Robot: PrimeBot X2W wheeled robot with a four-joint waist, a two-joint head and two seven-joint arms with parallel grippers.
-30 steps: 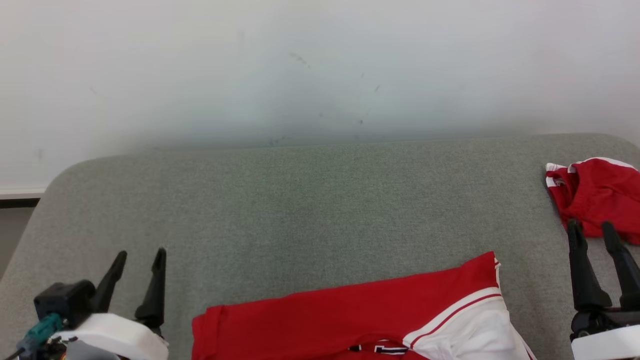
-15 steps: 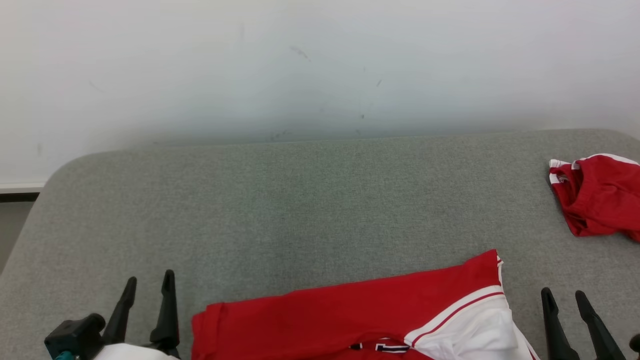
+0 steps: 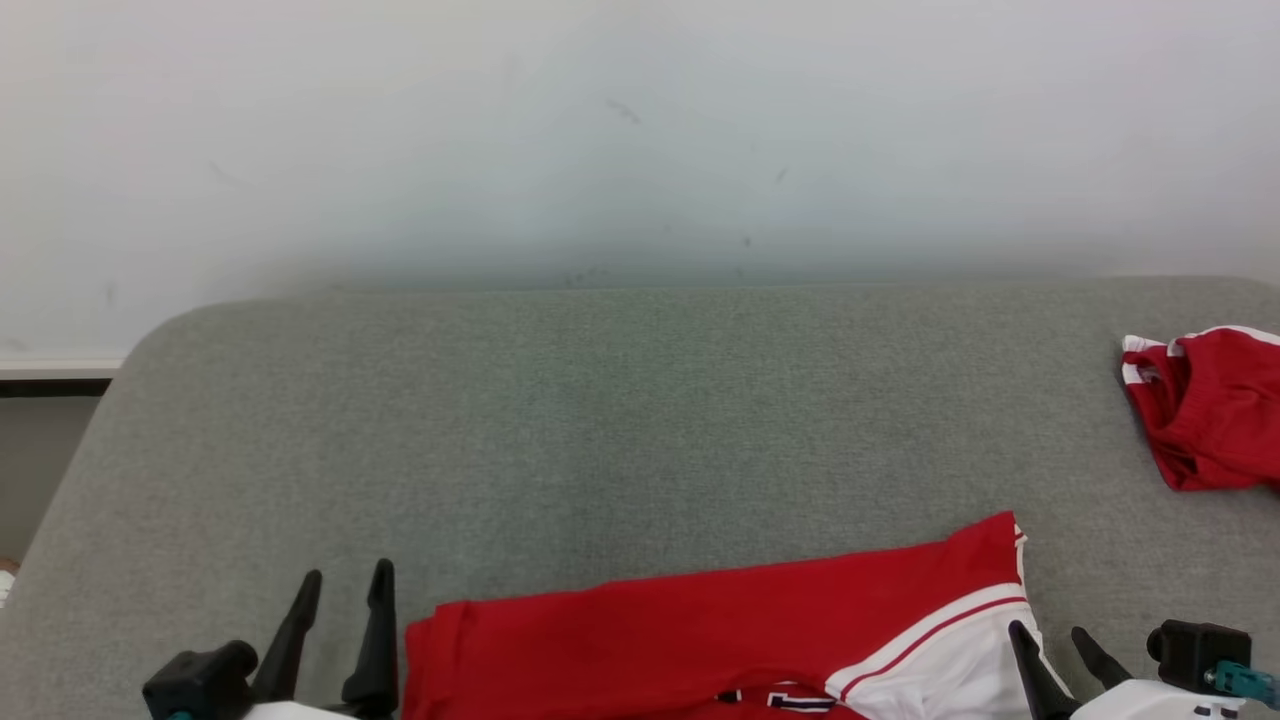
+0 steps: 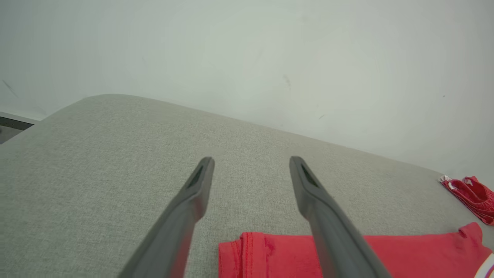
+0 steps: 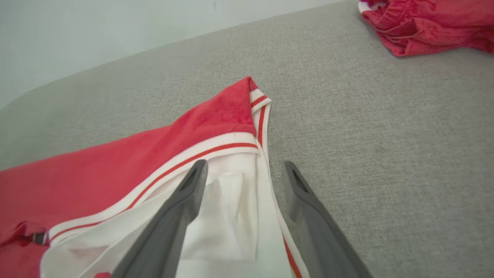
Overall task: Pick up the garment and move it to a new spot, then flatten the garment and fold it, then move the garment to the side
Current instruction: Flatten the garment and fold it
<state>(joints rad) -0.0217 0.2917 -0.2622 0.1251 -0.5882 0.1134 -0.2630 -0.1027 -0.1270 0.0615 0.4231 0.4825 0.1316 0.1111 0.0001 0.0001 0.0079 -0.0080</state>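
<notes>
Dark lettering on the red-and-white garment point(image 3: 720, 640) is cut off, probably unreadable; the garment lies at the grey cushion's point(image 3: 600, 420) near edge. The left gripper point(image 3: 346, 572), spread and empty, sits just beside its left hem; the right gripper point(image 3: 1047, 632), likewise parted, straddles its white right edge.

Setting: plain indoor room, kind uncertain. Evidence: grey fabric cushion point(image 3: 600, 420), bare scuffed white wall point(image 3: 600, 130), red garment point(image 3: 700, 640) laid out.

A table point(image 3: 640, 400) covered in grey-green woven fabric, with rounded corners, stands before a pale wall point(image 3: 400, 130) marked with a few small dark scuffs point(image 3: 622, 110). Past the table's left corner a white ledge point(image 3: 55, 368) runs along the wall, with a dark strip beneath it. The light is soft and even.
</notes>
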